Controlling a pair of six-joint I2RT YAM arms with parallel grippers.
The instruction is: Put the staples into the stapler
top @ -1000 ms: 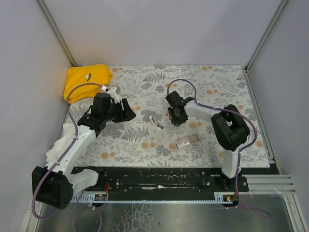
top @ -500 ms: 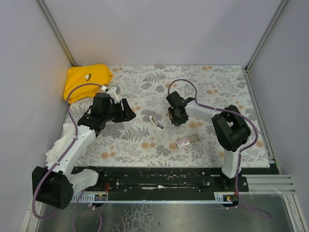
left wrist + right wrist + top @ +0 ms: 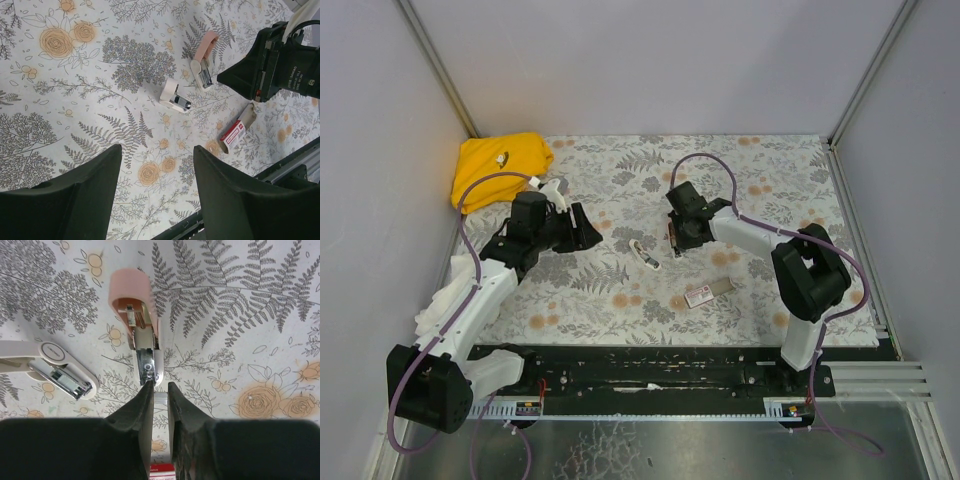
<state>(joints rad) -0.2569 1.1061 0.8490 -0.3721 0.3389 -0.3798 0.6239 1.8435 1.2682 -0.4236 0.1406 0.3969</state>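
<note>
Two staplers lie on the floral mat. The pink one (image 3: 135, 315) has a metal channel that ends right at my right gripper's tips, and the white one (image 3: 55, 367) lies to the left. Both show in the left wrist view, pink (image 3: 205, 55) and white (image 3: 172, 95). My right gripper (image 3: 160, 386) is shut on the staples (image 3: 160, 399), a short silvery strip between its fingers, just in front of the pink stapler's metal end. From above, the right gripper (image 3: 674, 238) sits mid-mat, right of the white stapler (image 3: 644, 252). My left gripper (image 3: 156, 165) hangs open and holds nothing.
The red-and-white staple box (image 3: 705, 294) lies near the front of the mat, also seen behind my right fingers (image 3: 162, 471). A yellow cloth (image 3: 500, 165) sits at the back left corner. White material (image 3: 435, 315) lies by the left arm. Walls enclose three sides.
My right gripper has shifted slightly toward the back and its jaws have narrowed a little on the strip. The right elbow swung right. The left arm has not moved.
</note>
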